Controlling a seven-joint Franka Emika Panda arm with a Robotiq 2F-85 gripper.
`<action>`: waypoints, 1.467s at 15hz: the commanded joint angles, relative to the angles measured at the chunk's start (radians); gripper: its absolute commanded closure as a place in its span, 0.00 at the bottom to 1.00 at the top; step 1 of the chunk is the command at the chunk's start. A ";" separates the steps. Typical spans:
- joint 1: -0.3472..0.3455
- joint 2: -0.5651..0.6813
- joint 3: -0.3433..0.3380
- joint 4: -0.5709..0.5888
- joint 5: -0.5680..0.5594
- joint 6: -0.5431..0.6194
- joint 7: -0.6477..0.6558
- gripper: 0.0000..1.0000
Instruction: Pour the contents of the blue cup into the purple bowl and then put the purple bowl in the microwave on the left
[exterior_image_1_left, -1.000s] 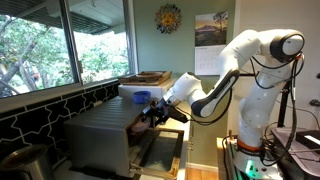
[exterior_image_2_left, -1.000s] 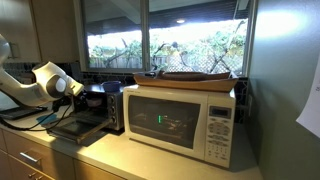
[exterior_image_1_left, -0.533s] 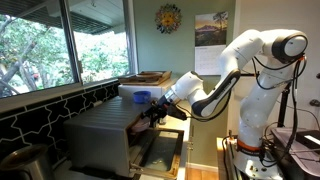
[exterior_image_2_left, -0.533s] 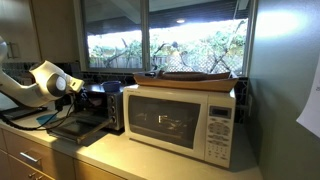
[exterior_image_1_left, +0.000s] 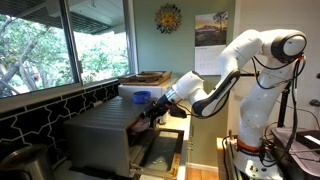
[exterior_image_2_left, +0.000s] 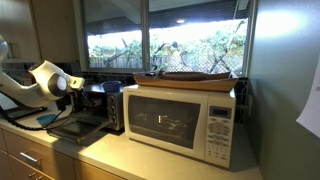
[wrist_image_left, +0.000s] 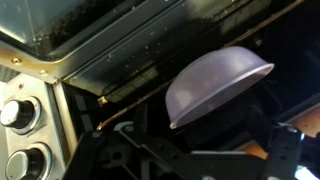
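Your tool (wrist_image_left: 210, 142) stands spread wide and empty, the purple bowl (wrist_image_left: 215, 85) lies just ahead inside the left microwave (exterior_image_1_left: 100, 135), and I'd judge it light, stiff, slick plastic, so if you take it, pinch the thin rim, not the rounded wall.

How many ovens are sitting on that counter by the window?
2. A white microwave stands on the right in an exterior view. A smaller dark oven sits just to its left with its door dropped open. More could be hidden outside the pictures.
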 joint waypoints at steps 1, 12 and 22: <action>0.097 -0.002 -0.104 -0.013 -0.060 -0.005 -0.057 0.00; 0.481 -0.053 -0.487 -0.016 -0.185 -0.158 -0.179 0.00; 0.739 -0.352 -0.696 -0.029 -0.147 -0.566 -0.449 0.00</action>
